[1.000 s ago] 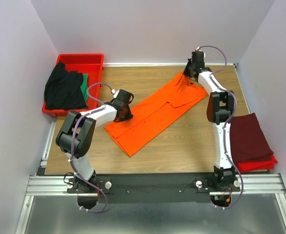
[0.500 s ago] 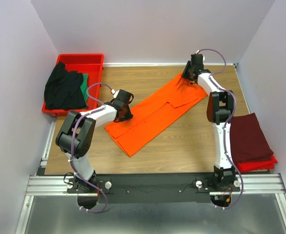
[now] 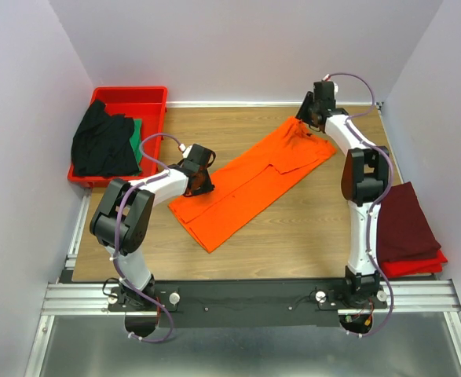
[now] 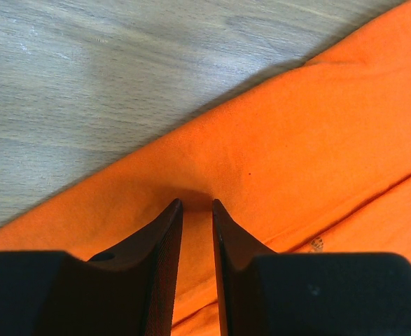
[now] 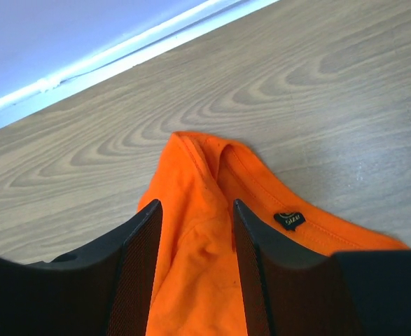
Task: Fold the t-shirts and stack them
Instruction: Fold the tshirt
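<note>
- At the middle of the table, your orange t-shirt lies flat on a slant. It is narrowed to a long strip with its sides turned in. No crosswise fold shows, so I judge it roughly half folded.
- On its far-left long edge, your left gripper has its jaws almost together, holding nothing over the flat orange cloth.
- At the far collar end, your right gripper stands with its jaws apart, straddling the neckline just beside the size label. Cloth sits between them, but I see no squeeze on it.
- At the right edge of the table, well apart from the orange shirt, the maroon t-shirt lies folded to a compact rectangle; I count it as done. It rests on a red layer, and I cannot tell what that layer is.
- In the red tray at the far-left corner, the black t-shirt lies heaped and unfolded. The green t-shirt shows beside it, partly covered. Neither looks started.
- Assessment: one shirt of four is folded, one is in work and two are untouched.
- You have yet to close the orange shirt end to end and set it on the maroon one. You must then fold and stack the black and the green.
</note>
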{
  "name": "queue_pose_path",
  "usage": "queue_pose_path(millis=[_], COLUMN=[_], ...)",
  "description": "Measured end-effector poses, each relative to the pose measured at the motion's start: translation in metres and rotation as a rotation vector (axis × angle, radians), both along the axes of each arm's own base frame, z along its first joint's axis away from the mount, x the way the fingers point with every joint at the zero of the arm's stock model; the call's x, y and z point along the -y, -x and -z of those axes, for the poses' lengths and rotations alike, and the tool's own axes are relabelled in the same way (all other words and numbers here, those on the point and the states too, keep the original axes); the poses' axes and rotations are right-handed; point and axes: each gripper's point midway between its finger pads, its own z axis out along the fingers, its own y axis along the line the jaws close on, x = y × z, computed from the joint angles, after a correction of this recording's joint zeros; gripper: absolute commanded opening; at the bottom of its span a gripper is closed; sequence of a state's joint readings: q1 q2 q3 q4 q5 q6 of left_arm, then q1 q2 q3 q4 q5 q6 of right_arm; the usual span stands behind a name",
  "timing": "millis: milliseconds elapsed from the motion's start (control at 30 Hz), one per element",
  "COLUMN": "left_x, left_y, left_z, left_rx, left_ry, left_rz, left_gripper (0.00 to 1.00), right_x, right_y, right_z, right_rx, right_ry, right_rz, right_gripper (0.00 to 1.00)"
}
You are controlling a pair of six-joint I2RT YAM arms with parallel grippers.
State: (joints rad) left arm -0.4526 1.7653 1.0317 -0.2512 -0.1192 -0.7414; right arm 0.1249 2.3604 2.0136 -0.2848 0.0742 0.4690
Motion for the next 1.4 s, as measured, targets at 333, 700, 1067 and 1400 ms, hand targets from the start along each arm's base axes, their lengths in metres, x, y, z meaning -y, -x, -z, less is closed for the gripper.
queue_pose_path(millis=[333,700,1067,1400], left_x=[0.0,-0.001,-0.001,-0.001], left_y=[0.0,0.0,0.0,0.0], left_z=[0.0,0.0,0.0,0.0], left_rx=[0.0,0.0,0.0,0.0], left_ry=[0.0,0.0,0.0,0.0], left_rz=[-0.001,-0.002,-0.002,-0.002], left_gripper=[0.31,0.31,0.31,0.32], right_x=[0.003,0.001,-0.003,-0.001], right_y=[0.019,0.019,0.02,0.035], right_z=[0.027,0.027,0.028,0.048], right_rx=[-0.073,-0.075,-0.079,-0.134], right_ry=[0.002,-0.02,-0.051,-0.05], right_rz=[0.013,0.023,0.026,0.034], right_gripper=[0.49,0.46,0.17,0.01])
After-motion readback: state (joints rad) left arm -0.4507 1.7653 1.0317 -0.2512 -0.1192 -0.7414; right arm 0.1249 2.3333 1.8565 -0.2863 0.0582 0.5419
